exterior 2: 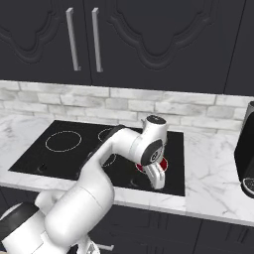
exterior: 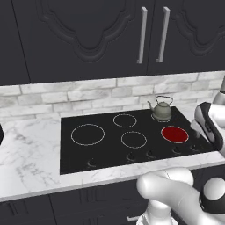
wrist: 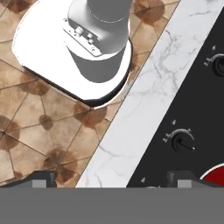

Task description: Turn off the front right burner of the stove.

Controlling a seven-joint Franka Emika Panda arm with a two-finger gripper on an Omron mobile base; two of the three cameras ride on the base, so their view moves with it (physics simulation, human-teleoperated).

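Note:
The stove (exterior: pixel 110 151) is a glossy black glass cooktop set into the marble counter. Its front right burner (exterior: pixel 175 134) glows solid red, and the other burner circles are thin white rings. A row of small dark knobs (exterior: pixel 177 150) runs along the front edge. My gripper (exterior 2: pixel 158 182) points down over the stove's front right part, just in front of the red burner (exterior 2: pixel 162 163). In the hand view the gripper (wrist: pixel 113 179) is open with nothing between its fingertips (wrist: pixel 183 178). A knob (wrist: pixel 183 142) lies just ahead of them, with the red burner (wrist: pixel 216 175) beside it.
A grey kettle (exterior: pixel 161 110) stands on the back right burner. A black appliance (exterior 2: pixel 245 154) sits on the counter right of the stove. Dark cabinets hang above. The hand view also shows the marble counter edge (wrist: pixel 131 131) and the tiled floor (wrist: pixel 26 127) below.

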